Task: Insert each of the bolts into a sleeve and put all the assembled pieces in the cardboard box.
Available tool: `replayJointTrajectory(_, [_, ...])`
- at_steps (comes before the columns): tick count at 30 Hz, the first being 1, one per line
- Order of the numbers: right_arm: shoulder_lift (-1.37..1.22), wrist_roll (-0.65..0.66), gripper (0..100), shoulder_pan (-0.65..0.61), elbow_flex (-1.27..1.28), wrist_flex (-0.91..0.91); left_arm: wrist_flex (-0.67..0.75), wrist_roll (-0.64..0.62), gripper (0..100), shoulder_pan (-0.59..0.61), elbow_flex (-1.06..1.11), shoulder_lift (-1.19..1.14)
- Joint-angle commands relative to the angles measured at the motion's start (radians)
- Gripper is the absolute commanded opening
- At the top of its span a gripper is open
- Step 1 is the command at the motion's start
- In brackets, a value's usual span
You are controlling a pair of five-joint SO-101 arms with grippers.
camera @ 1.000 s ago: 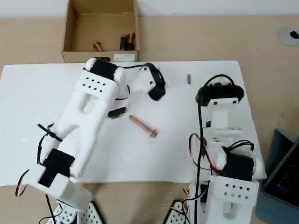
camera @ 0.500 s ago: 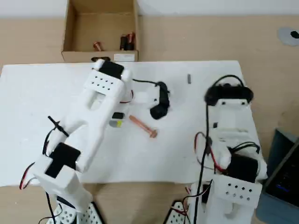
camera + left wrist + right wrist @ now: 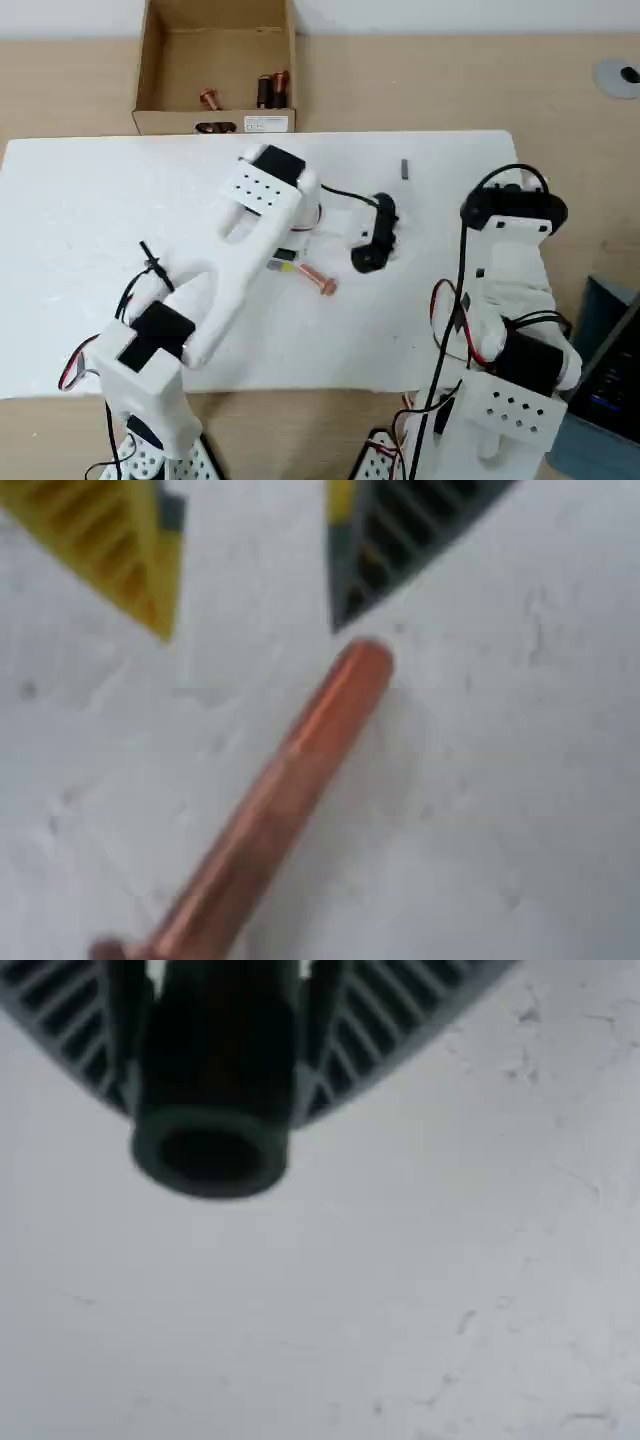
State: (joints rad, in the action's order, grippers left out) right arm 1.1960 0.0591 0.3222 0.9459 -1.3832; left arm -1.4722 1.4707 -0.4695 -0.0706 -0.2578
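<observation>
Currently in hand: reaching for the bolt (image 3: pixel 319 279), mid-worktop (image 3: pixel 80 220), box (image 3: pixel 144 70) at its 11 o'clock.
Left pincer (image 3: pixel 248 615): wide open, empty, at bolt's tip.
Right pincer (image 3: pixel 218 1030): clamped on a sleeve (image 3: pixel 210 1150).
Next: centre, close, lift.

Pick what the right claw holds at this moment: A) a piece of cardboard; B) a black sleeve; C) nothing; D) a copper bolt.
B: in the right wrist view the right claw is clamped on a black sleeve, its hollow end showing.
</observation>
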Motion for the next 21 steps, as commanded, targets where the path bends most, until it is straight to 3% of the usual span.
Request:
replayJointTrajectory(1, [0.021,0.008,0.9,0.028,-0.004,0.015,0.012,0.009,11,-0.021,-0.054,-0.007])
replayJointTrajectory(11, [0.021,0.008,0.9,0.03,0.013,0.02,0.014,0.011,11,-0.084,-0.054,-0.058])
replayJointTrajectory(21, [0.022,0.041,0.9,0.033,0.012,0.02,0.12,0.018,11,-0.138,-0.054,-0.148])
